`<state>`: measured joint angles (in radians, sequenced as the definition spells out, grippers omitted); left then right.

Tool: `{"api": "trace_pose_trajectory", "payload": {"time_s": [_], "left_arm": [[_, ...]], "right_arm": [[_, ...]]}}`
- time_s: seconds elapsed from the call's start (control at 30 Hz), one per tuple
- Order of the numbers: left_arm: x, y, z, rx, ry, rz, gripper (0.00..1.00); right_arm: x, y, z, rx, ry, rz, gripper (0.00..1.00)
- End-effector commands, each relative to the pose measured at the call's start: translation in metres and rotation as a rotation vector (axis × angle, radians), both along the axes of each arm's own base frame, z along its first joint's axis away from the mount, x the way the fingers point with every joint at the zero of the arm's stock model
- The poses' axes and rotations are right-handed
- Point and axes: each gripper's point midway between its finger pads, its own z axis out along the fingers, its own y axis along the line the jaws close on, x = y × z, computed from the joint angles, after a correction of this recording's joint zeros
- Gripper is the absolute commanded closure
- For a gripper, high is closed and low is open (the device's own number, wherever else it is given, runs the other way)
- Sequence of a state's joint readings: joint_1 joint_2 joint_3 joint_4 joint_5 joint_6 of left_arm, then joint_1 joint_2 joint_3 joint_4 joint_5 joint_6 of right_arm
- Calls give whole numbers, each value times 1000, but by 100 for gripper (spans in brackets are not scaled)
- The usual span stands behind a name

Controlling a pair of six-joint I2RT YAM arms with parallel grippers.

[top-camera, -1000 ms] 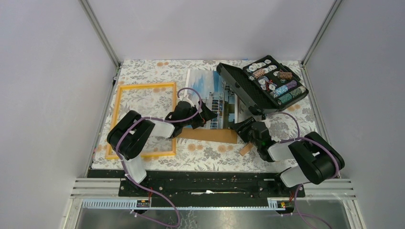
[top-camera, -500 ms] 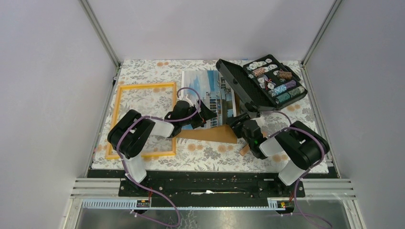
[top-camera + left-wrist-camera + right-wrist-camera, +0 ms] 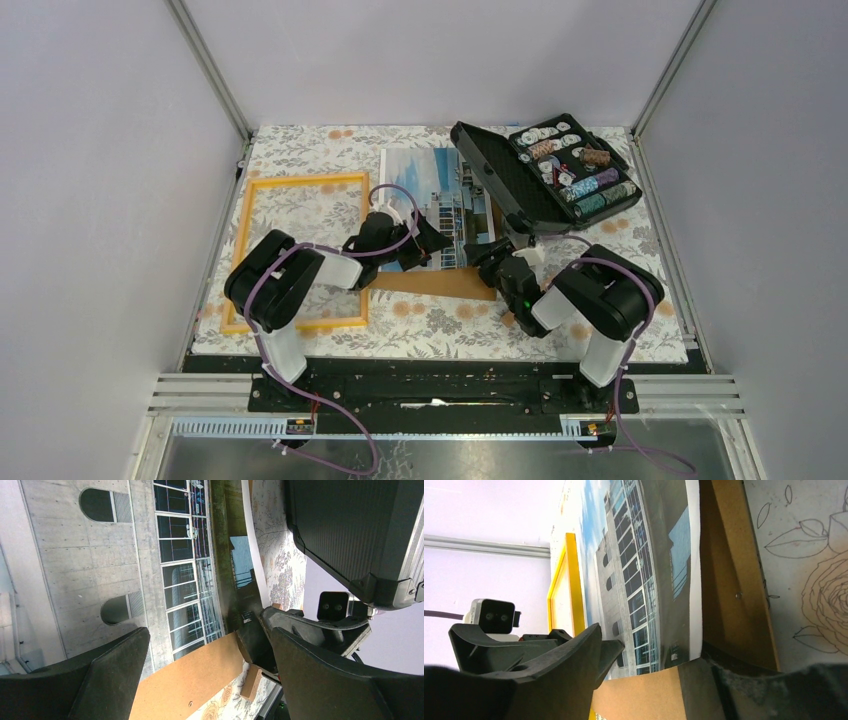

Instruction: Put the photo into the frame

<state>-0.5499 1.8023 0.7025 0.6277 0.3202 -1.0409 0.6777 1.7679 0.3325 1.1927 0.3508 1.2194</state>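
Currently the photo [image 3: 420, 180] lies picture-side up on the flowered surface [image 3: 320, 145], in the upper middle of the overhead view.
- Frame [image 3: 300, 180]: flat at centre-left, with the flowered pattern showing through its opening. Its right bar is just beside the photo's left edge. The photo is outside it.
- Brown board [image 3: 440, 283]: lies below the photo in the overhead view. The photo's lower edge overlaps the board's upper edge.
- Black case [image 3: 500, 190]: open at upper right with coloured chips [image 3: 585, 175] in its tray. Its lid is right next to the photo's right edge, which curls up slightly in the left wrist view.
- Left tool [image 3: 432, 243]: low over the photo's lower part, fingers wide apart. The building print shows between them in the left wrist view, and nothing is clamped.
- Right tool [image 3: 490, 262]: at the photo's lower right corner, where the print meets the board. Its fingers are apart, with the board's corner and the print's edge between them. I cannot tell whether either finger touches them.
- The two tools face each other across the photo's lower edge, near but apart.
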Motion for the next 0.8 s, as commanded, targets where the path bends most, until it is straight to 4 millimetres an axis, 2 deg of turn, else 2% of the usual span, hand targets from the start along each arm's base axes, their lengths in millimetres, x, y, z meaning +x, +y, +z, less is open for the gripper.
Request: {"api": "trace_pose_trajectory", "payload": {"time_s": [0.0,0.23,0.37,0.5,0.63,0.77], "left_arm": [[-29,21,-51,115,140,-9,1],[-31,23,-37,96,68,-19,1],[-41,14,-1,-3,-109,-66,1],[-56,4,22,7,-249,-96,1],[-71,0,42,-14,-353,-112,1],[-90,0,74,-115,-481,-154,1]], "right_arm": [[13,-9,21,49,-122,-91,42],[10,-28,0,52,-64,-186,67],[8,-31,-6,18,-60,-190,84],[7,-33,-4,-13,-83,-176,100],[3,-32,1,-38,-92,-143,100],[-10,-34,5,-34,-89,-108,100]]}}
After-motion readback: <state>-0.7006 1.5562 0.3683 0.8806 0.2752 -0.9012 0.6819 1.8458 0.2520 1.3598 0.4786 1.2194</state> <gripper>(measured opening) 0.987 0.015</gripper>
